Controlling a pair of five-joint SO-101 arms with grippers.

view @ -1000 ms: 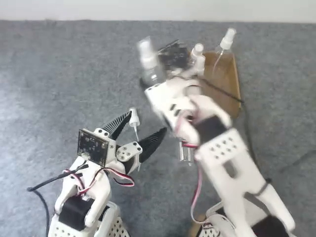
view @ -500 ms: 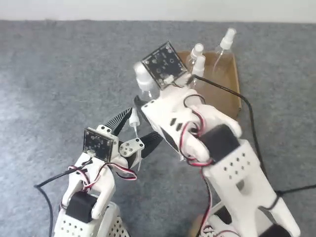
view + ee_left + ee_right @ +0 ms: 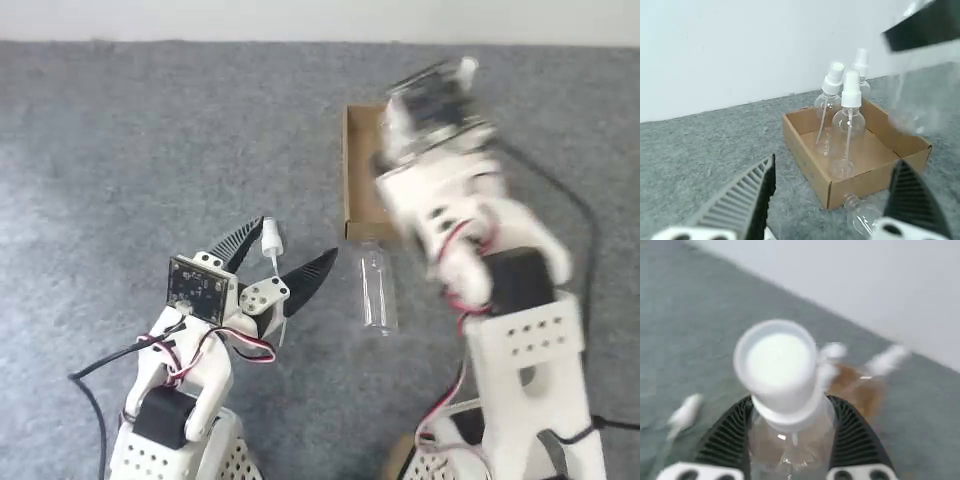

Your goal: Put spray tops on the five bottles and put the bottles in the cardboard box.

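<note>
Standing clear and white-topped, a bottle (image 3: 786, 452) fills the right hand (image 3: 790, 405).

A grey, felt-like mat (image 3: 120, 150) spreads underneath everything, meeting a plain white wall (image 3: 740, 50) behind.

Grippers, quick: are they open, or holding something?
Left gripper: open, holding nothing.
Right gripper: closed on a bottle with its spray top on.

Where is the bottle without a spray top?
In the high view, the uncapped bottle lies flat at the near end of the cardboard box, between the two arms.
</note>
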